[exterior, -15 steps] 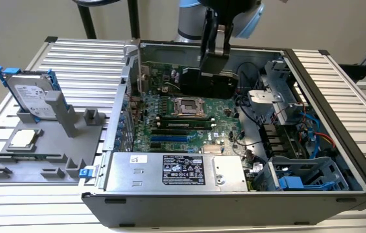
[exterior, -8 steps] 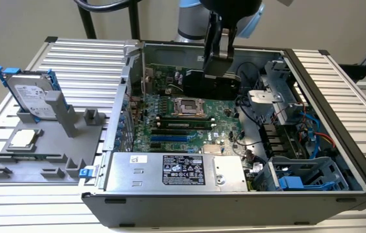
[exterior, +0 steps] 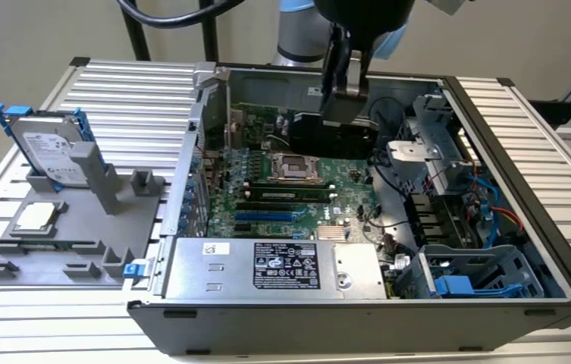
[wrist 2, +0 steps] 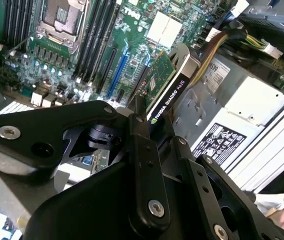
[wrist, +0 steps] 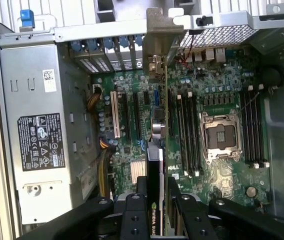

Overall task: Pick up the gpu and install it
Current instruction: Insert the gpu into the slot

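Ribbed metal counter [exterior: 113, 83] carries an open computer case [exterior: 265, 334], with its power supply [exterior: 265, 265] at lower centre of the exterior view. Beyond it, over the motherboard [exterior: 351, 182], the jaws pinch the gpu [exterior: 326, 140] on edge at upper centre. Whether it touches a slot is unclear.

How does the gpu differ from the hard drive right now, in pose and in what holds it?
The gpu is clamped in the tool, held over the motherboard inside the case; the hard drive stands in a grey holder outside the case, on the exterior view's left. The gpu has a green board and black cooler; the hard drive is silver in a blue frame. Both are up on edge, not flat.
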Available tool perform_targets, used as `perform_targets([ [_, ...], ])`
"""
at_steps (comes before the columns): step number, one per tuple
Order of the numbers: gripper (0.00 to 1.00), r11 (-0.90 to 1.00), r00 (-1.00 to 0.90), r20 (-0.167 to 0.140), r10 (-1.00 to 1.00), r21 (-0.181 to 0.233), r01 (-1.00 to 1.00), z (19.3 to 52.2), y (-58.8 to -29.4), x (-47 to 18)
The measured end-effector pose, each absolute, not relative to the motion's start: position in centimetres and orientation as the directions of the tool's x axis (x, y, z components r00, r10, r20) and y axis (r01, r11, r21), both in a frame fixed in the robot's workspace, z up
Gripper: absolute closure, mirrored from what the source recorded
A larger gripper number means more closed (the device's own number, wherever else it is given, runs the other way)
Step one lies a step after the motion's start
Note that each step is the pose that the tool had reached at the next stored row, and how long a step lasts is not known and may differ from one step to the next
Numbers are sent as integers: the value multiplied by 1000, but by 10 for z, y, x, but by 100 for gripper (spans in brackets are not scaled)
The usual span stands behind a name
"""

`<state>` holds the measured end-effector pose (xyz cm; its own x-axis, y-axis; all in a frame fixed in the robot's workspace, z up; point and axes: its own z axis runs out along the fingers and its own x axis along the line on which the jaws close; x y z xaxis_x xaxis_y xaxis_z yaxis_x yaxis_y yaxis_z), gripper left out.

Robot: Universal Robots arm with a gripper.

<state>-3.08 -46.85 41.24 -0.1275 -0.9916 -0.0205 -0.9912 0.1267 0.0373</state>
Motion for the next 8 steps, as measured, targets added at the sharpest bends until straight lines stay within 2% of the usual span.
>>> perform_targets([
  [8,100,127,-128,-20,-992,37,-991,409,-468,-29],
])
